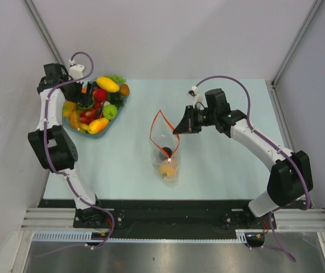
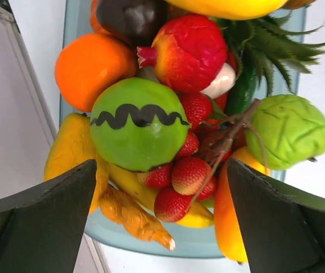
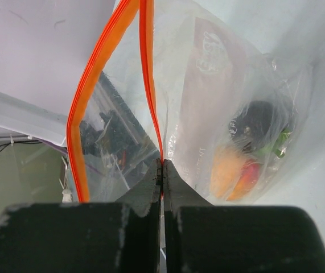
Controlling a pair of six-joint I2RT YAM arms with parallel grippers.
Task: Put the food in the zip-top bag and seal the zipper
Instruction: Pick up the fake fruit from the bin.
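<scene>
Well, start at the near end of the small crinkly clear plastic zip-top bag [image 1: 165,149]. It lies on the pale table [image 1: 225,165] with its long axis running near to far, closed bottom toward the arm bases, mouth at the far end. Down in that bottom sit two pieces of food: a small orange toy fruit [image 1: 165,168] and, just beyond it, a dark round one [image 1: 166,152]. The right wrist view hints at a bit of red and green there too, too blurred to name.

Move up the bag and the thin red-orange zipper strip [image 1: 153,128] gapes in a pointed loop, so the mouth is open, not sealed. At the bag's right rim the right gripper [image 3: 162,168] has its fingers pressed together on that strip, pinching one lip.

Far and left of the bag, well apart from it, the translucent bluish dish [image 2: 199,243] is heaped with glossy toy fruits and vegetables. The left gripper [image 2: 161,165] hangs over the heap, fingers wide apart, straddling a round green fruit with a black wavy line [image 2: 139,131], with no contact that I can see.

My read: the left arm is the nearer one for the pick. Whatever it lifts must travel right and nearward to the bag's far-end opening, going in along the long axis. Plenty of food is left to move; sealing comes last.
</scene>
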